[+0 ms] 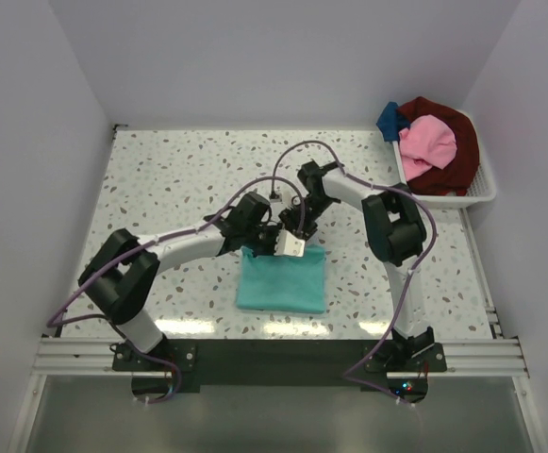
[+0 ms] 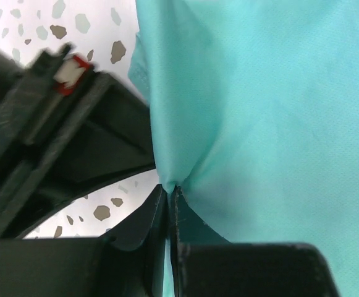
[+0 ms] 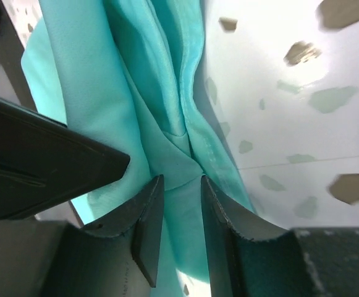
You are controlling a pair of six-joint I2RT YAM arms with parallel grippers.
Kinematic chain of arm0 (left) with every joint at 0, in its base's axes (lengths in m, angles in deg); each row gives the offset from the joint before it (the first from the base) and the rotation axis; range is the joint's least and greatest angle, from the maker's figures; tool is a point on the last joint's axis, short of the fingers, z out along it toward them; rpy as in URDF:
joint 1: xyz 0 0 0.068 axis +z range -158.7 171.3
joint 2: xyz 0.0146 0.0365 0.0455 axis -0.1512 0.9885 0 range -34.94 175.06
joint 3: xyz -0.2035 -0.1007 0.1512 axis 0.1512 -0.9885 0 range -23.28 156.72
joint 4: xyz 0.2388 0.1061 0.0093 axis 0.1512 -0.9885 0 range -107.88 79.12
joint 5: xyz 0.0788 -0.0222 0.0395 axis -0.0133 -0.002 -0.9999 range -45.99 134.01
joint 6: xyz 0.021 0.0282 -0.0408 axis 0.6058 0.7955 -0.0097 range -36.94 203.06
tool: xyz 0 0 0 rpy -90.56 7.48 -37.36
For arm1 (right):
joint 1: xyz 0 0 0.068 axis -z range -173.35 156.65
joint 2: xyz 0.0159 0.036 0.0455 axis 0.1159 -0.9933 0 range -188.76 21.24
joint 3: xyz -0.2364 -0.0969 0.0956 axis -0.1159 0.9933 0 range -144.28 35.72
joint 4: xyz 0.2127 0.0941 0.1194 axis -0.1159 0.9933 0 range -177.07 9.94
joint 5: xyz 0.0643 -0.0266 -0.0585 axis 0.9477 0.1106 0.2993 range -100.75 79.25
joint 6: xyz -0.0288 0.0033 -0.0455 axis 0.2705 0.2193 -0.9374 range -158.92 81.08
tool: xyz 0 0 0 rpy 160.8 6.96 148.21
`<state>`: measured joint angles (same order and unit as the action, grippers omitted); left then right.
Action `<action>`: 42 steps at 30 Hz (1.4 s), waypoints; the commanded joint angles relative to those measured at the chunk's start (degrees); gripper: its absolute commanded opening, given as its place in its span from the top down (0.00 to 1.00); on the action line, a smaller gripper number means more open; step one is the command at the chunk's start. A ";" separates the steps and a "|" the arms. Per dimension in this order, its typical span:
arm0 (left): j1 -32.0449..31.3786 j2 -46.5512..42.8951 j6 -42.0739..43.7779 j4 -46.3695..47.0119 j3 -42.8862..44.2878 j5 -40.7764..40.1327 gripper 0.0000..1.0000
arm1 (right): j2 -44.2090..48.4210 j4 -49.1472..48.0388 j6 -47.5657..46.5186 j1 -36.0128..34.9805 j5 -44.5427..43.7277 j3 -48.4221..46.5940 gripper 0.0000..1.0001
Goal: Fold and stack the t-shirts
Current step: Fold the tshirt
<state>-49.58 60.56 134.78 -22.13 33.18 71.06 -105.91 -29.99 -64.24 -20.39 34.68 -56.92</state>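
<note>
Left hand first: its jaws are pressing tight together on a pinch of the teal-green t-shirt, and the cloth is puckering into creases right at the tips. Beside it, the right hand is open at the same shirt, its two fingers sitting slightly apart with teal fabric lying loose between and beyond them and creases running in towards the tips.

From above, both hands are meeting at the far edge of that shirt, the left one nearer its far left corner and the right one just beside it. The shirt itself is lying as a folded rectangle on the speckled tabletop, close to the near edge and roughly midway between the two arm bases.

Out at the far right corner of the tabletop, a white slatted basket is holding the others: the pink t-shirt is sitting on top of the dark red t-shirt, and the blue t-shirt is poking out at the basket's far left side.
</note>
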 commanded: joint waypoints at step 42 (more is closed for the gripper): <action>-3.24 -5.76 10.94 23.11 -10.32 -10.79 0.71 | -13.83 21.85 -18.10 0.68 -5.87 -22.23 0.72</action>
<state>-52.66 56.65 145.75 -4.67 23.39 61.42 -120.14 -7.01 -81.68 -20.52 34.13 -76.46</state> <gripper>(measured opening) 0.248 0.268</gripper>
